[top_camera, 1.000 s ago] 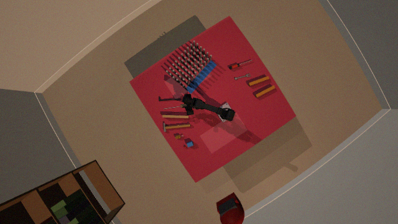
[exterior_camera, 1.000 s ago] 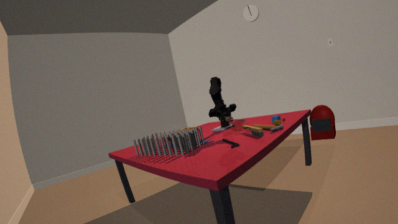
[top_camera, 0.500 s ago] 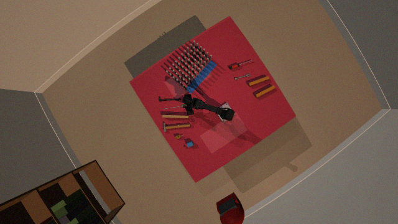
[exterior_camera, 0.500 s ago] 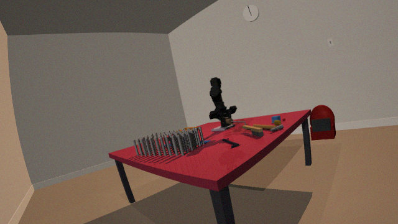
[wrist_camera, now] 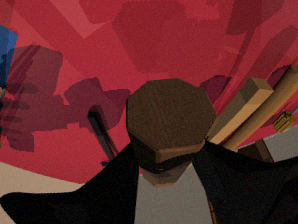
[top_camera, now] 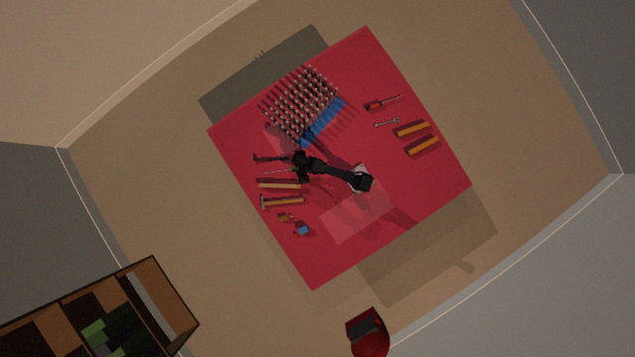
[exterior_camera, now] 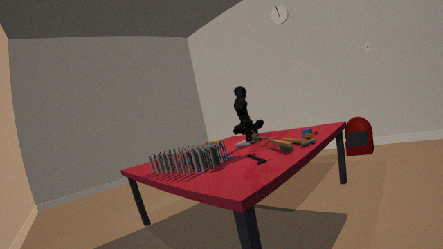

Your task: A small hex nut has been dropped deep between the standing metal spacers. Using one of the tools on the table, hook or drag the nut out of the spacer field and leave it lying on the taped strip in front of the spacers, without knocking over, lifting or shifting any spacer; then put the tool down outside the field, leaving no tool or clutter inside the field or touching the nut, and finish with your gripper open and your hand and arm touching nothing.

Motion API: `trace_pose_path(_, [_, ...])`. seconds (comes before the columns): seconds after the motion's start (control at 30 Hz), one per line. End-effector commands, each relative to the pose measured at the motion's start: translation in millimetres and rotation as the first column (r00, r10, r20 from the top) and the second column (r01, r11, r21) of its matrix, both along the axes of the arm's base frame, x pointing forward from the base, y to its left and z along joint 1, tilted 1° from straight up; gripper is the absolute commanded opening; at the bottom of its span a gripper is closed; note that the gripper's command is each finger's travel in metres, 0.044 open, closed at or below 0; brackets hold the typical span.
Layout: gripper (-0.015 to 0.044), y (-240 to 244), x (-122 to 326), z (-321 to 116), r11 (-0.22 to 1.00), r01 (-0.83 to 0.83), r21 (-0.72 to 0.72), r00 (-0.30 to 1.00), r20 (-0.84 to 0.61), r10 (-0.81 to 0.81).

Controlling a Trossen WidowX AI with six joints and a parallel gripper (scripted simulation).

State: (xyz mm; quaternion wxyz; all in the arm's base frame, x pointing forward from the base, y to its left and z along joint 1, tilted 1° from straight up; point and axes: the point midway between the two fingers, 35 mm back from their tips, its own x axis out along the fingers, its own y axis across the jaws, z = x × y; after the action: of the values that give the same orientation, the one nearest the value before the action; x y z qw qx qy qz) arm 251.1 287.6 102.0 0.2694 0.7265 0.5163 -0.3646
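Wrist view's got the wooden-handled hook tool front and center, handle pinched in the gripper, so the fingers are partway apart, shut on that handle. Its thin metal rod sticks out to the side, outside the field of standing spacers. As for the hex nut, can't make it out in any view, so no clue exactly where it is. Blue strip runs along the near side of the spacers. Black L-shaped tool is lying on the red table, and there's a hammer further along. Screwdriver and wrench are over on the opposite side, near each other.
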Motion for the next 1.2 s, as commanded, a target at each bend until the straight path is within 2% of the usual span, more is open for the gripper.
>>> trace_pose_path(0.0, [0.0000,-0.3,0.1,-4.3,1.000,0.004,0.000,1.000,0.001,-0.004])
trace_pose_path(1.17, [0.0000,-2.6,-2.5,-33.4,1.000,0.004,0.000,1.000,0.001,-0.004])
